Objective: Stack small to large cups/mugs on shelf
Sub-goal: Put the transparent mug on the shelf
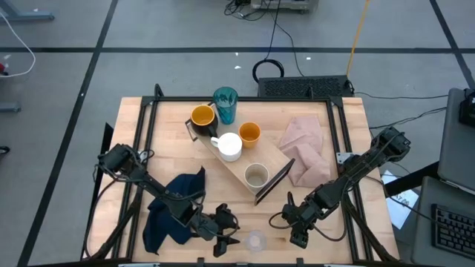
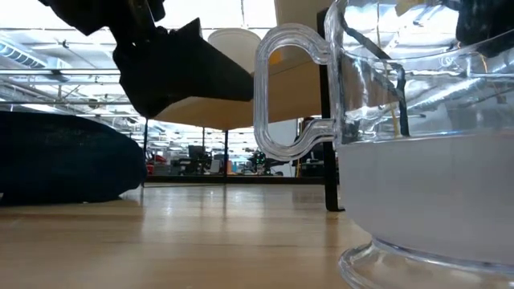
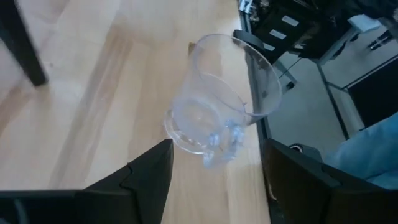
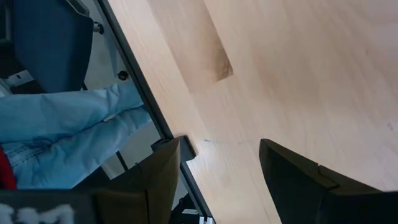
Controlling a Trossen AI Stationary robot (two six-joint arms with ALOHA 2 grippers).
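High view: the left gripper (image 1: 226, 239) is hovering just beside the small clear cup (image 1: 256, 241) at the near table (image 1: 133, 126) edge; five cups are sitting on the shelf (image 1: 274, 165).

Left wrist view: its fingers (image 3: 149, 171) are standing apart, flanking the cup without touching.

Right wrist view: the right gripper (image 4: 217, 180) is gaping over bare wood, empty.
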